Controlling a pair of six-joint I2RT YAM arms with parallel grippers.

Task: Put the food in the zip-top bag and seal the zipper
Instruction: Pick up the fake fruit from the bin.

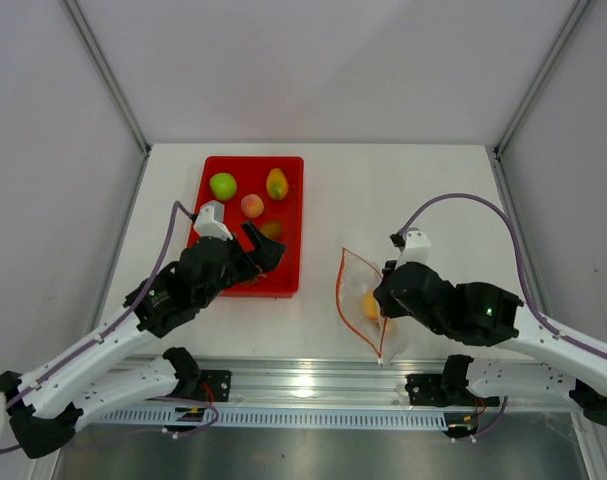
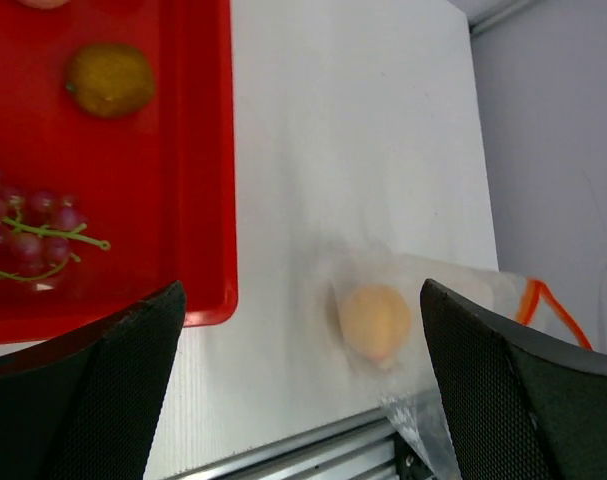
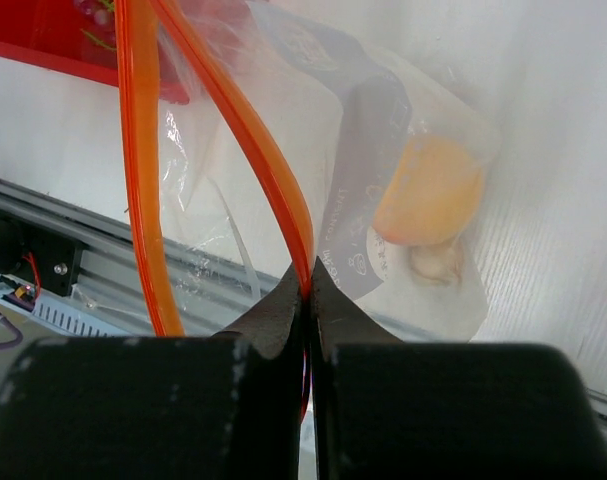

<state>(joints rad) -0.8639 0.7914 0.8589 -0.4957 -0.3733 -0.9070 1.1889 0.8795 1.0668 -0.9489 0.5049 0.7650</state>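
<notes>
Right tool [image 3: 310, 287] pinches the zipper [image 3: 245, 125], orange [image 3: 431, 190] beyond inside bag [image 3: 368, 120].

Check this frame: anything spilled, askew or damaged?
Nothing spilled or damaged. One oddity: the bag hangs skewed above the near edge of the table, a corner reaching over the rail. The right gripper pinches one side of the zipper; orange inside.

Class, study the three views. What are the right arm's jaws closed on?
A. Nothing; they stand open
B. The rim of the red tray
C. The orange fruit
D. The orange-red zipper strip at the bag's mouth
D: the right wrist view shows the right gripper with its jaws pinched shut on one side of the zipper of the zip-top bag, while the orange lies loose inside.
</notes>
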